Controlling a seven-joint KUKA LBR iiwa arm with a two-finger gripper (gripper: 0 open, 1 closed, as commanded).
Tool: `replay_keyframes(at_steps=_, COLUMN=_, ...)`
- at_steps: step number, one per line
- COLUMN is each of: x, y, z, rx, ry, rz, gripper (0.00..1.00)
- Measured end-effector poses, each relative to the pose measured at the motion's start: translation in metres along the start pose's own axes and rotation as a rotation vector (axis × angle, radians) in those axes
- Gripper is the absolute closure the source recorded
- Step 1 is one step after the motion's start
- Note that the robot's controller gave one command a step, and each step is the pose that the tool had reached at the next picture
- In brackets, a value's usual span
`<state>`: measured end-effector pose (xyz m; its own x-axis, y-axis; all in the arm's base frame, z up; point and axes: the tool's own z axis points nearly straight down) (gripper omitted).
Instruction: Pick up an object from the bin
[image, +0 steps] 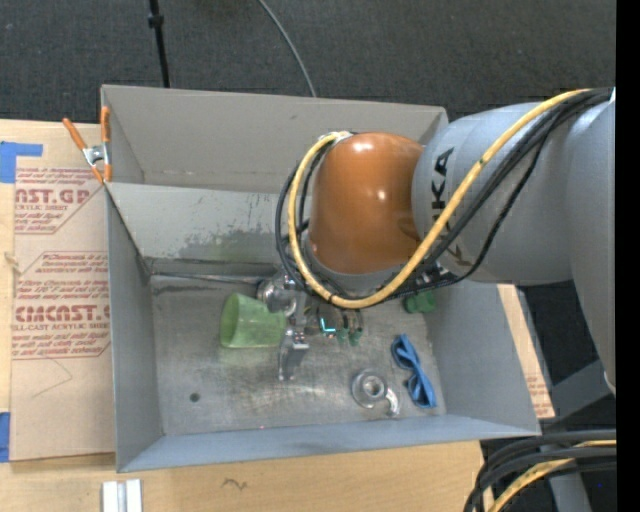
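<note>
Pincer (293, 352) low in the bin (135, 330), near the floor's middle. Most of it is hidden from me under the orange cover (360, 205) and the yellow cable (300, 190) looped around it. Only a bit of metal shows below the cover, so I cannot tell whether the pincer is open or closed.

Nearest thing: a pale green cup (250, 322), translucent, lying on its side just beside the pincer on the view's left. Its right end meets the metal; I cannot tell if they are touching or just overlapping in view. I see nothing gripped.

On the pincer's other side, toward the view's lower right:
- metal ring (371, 388), flat on the floor, near
- blue piece (413, 370), thin and bent, just past the ring

Up-right of the pincer, a small dark green thing (421, 300), half covered by the arm; shape not readable.
</note>
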<state>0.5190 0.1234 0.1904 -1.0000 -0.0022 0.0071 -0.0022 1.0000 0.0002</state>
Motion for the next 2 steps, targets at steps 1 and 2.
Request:
replay_keyframes(at_steps=1, x=-0.077, y=0.004, z=0.12, rx=-0.001, ry=-0.013, rz=-0.216, gripper=0.0)
replay_keyframes(at_steps=2, x=-0.057, y=0.015, z=0.09, rx=-0.002, ry=-0.009, rz=0.155, gripper=0.0)
